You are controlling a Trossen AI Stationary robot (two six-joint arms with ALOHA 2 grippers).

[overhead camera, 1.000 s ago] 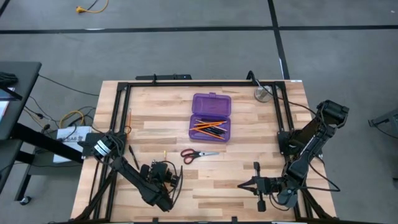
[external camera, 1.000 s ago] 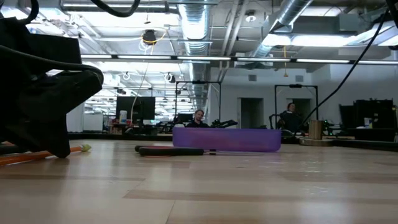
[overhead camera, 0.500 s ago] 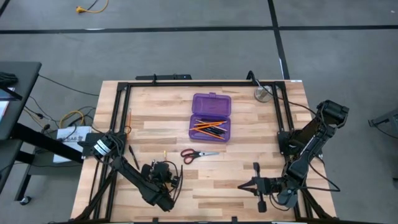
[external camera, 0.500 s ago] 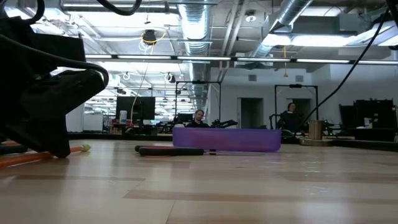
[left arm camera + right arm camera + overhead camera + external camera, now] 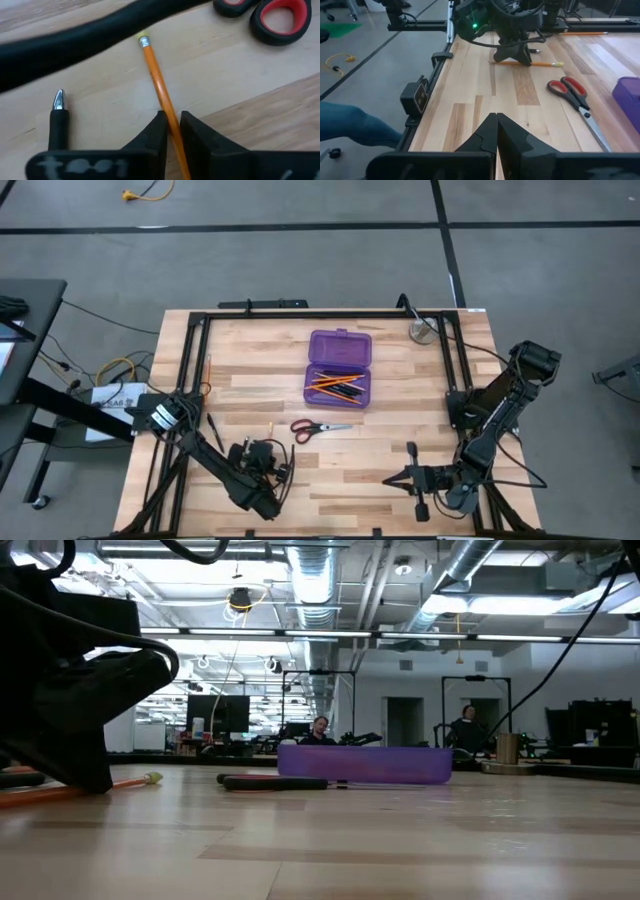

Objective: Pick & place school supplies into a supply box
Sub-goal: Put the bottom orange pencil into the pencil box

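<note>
One pencil (image 5: 159, 90) pinched in left claw (image 5: 170, 125); right claw (image 5: 496, 131) closed, empty.

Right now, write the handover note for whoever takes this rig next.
Left pincer: closed around an orange pencil lying on the table near the front-left, not yet lifted.
Right pincer: shut, empty, waiting at the front-right of the table.
Purple supply box: open at table centre, with several pencils and pens already inside.
Scissors: flat on the table just in front of the box.
A black pen lies beside the left pincer.
Another pencil lies by the left frame rail.
Left to do: box the gripped pencil, the pen, the scissors and the far pencil.
</note>
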